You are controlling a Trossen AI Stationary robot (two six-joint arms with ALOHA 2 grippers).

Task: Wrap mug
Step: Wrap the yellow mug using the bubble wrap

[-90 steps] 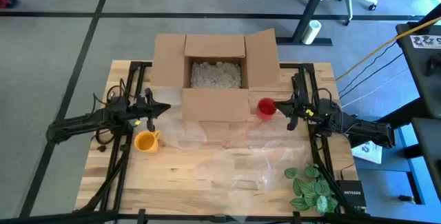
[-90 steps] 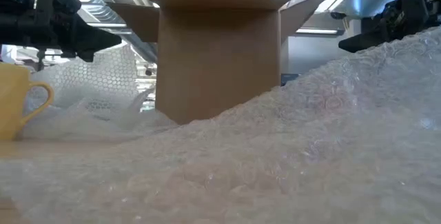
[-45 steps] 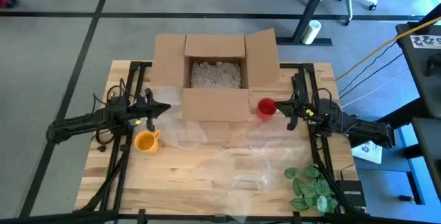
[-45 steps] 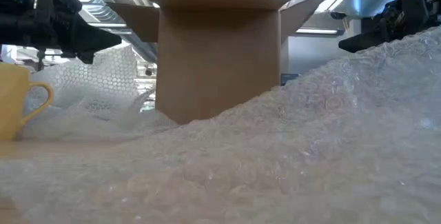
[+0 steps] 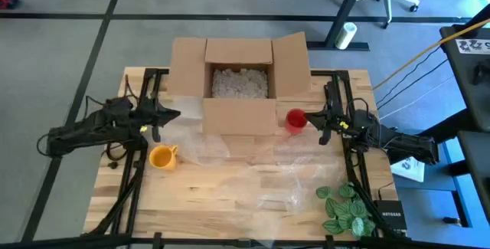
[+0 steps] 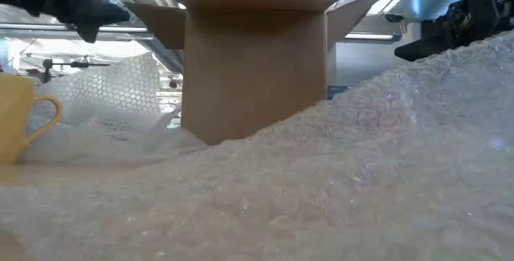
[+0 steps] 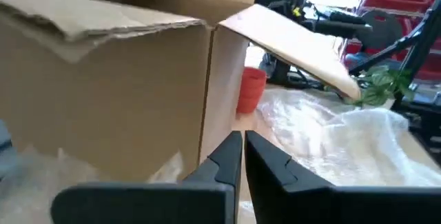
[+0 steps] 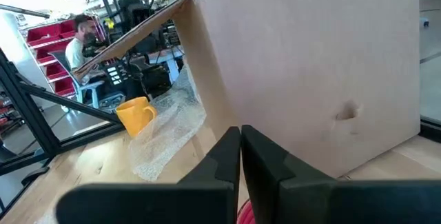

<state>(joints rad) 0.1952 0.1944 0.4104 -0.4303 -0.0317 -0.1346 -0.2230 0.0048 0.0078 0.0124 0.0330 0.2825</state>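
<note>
While the overhead camera takes in the whole worktop point(image 5: 230, 203), the low camera sees little past a heap of bubble wrap point(image 6: 337, 173) filling its foreground. From above, that same wrap point(image 5: 268, 168) shows as a clear sheet spread across the middle of the wood, reaching to the base of the cardboard box point(image 5: 239, 84). A leafy green plant point(image 5: 344, 207) lies at the near right corner, seen in the overhead view and, farther off, in the left wrist view, but hidden from the low camera.

Just left of the wrap stands the yellow mug point(image 5: 162, 156), upright, handle toward the box; the low view catches only part of it at its edge point(image 6: 20, 124), and the right wrist view shows it beyond the box's corner point(image 8: 136, 114). Above and behind the mug, the left hand point(image 5: 173, 114) hangs clear of it, near the box's left front corner, its fingers pressed together and holding nothing, as its own wrist camera shows point(image 7: 242, 141).

On the other side, the right hand point(image 5: 311, 116) sits just beside a red cup point(image 5: 295, 119) at the box's right front corner, fingers likewise closed and empty point(image 8: 240, 136).

Only the overhead view looks into the open box, where pale packing fill point(image 5: 239, 82) lies. Beyond the worktop, the right wrist view alone shows a seated person point(image 8: 86, 38).
</note>
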